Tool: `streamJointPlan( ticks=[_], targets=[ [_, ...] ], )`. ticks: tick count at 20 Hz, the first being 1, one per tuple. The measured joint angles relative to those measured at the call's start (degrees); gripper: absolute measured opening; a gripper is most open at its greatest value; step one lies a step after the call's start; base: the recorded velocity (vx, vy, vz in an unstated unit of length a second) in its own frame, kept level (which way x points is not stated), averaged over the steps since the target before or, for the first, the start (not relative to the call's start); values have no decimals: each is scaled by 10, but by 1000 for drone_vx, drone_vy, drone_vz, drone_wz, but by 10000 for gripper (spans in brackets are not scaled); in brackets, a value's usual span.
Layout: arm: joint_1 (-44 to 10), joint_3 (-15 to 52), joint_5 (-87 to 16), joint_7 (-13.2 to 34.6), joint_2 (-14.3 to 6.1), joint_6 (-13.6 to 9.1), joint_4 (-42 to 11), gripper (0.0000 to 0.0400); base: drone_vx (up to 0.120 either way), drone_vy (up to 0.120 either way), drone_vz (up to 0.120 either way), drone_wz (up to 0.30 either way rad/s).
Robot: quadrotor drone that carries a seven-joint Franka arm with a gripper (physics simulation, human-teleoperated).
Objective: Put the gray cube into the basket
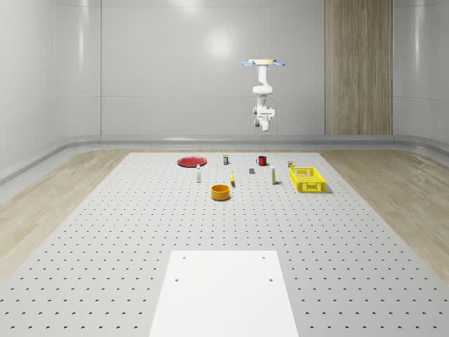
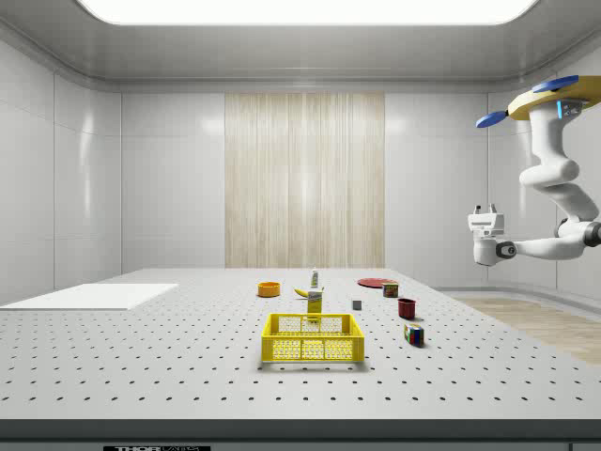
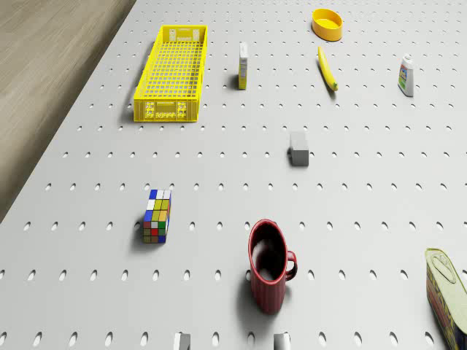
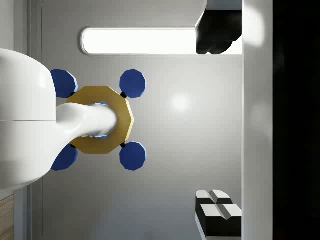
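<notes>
The gray cube (image 3: 298, 148) is seen flat on the pegboard table (image 3: 365, 219), between the red mug (image 3: 269, 265) and the banana (image 3: 327, 68), well apart from the yellow basket (image 3: 172, 74). The drone (image 2: 549, 97) is shown hovering high in the side view, beyond the mug; its gripper (image 2: 485, 210) is raised, pointing upward; the fingers' gap cannot be told

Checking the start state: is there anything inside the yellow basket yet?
Nothing shows inside the yellow basket; its mesh floor is bare in the drone view. The gray cube sits on the table apart from it. The drone hovers high above.
</notes>
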Motion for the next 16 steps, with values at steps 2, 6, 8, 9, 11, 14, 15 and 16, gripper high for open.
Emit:
streamJointPlan(
  ticks=[2,6,8,9,11,14,15,16],
  targets=[
    [-1,0,0,0,2,-21,24,400,0,-100,0,0],
    [-2,1,1,-1,14,-56,73,400,60,-120,0,0],
    [-2,1,1,-1,23,-71,97,400,120,-120,0,0],
    [-2,1,1,-1,27,-77,108,400,120,-120,0,0],
    [-2,1,1,-1,34,-88,127,400,120,-120,0,0],
    [-3,2,1,-1,42,-100,148,400,120,-120,0,0],
    [-3,2,1,-1,44,-102,152,400,120,-120,0,0],
    [-3,2,1,-1,45,-104,156,400,120,-120,0,0]
  ],
)
